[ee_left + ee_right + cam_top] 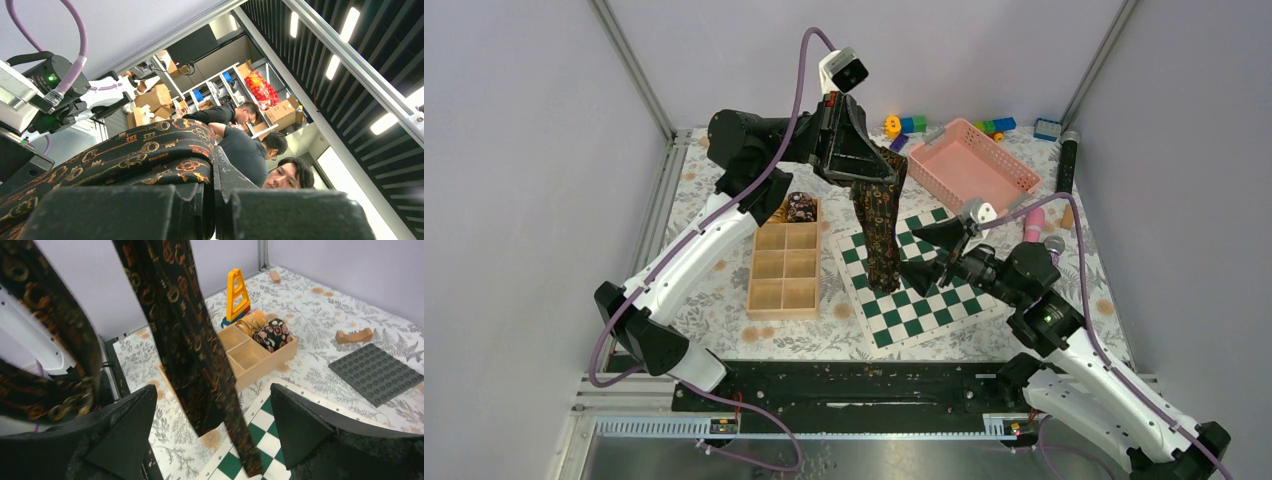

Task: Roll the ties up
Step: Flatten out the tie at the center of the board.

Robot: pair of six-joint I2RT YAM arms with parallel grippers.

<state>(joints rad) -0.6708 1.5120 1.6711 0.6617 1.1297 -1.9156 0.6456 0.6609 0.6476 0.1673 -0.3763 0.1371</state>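
**Floral table, one tie in the air: the tail needs catching**

Your floral table (714, 310) carries a chessboard (924, 310) near its middle and a wooden box (751, 270) just left of it. Two coils (272, 335) already sit in the box's far compartments, one golden and one dark with a flower print. So part of the job looks done, and the dark tie (879, 225) with the gold pattern is the one in hand.

You are at the setup for a roll, not the roll itself. The tie hangs full length over the middle of the table, toward the far edge. Its top is held high and its narrow end comes down about to the chessboard.

Your left hand (886, 172) is clamped on the tie's upper end and carries all its weight. Your right hand (909, 252) is high over the chessboard with its fingers wide apart. The hanging cloth is just beyond the fingertips, and neither finger grips it. A blurred fold of cloth lies close to one finger in the wrist view, and I cannot tell if it touches.

Next, I judge, you need to centre the right hand on the strip near the tail and close squarely across its width. Then start winding while the left hand feeds slack. The cloth is limp and free to swing, so a slanted pinch would likely start a crooked coil.
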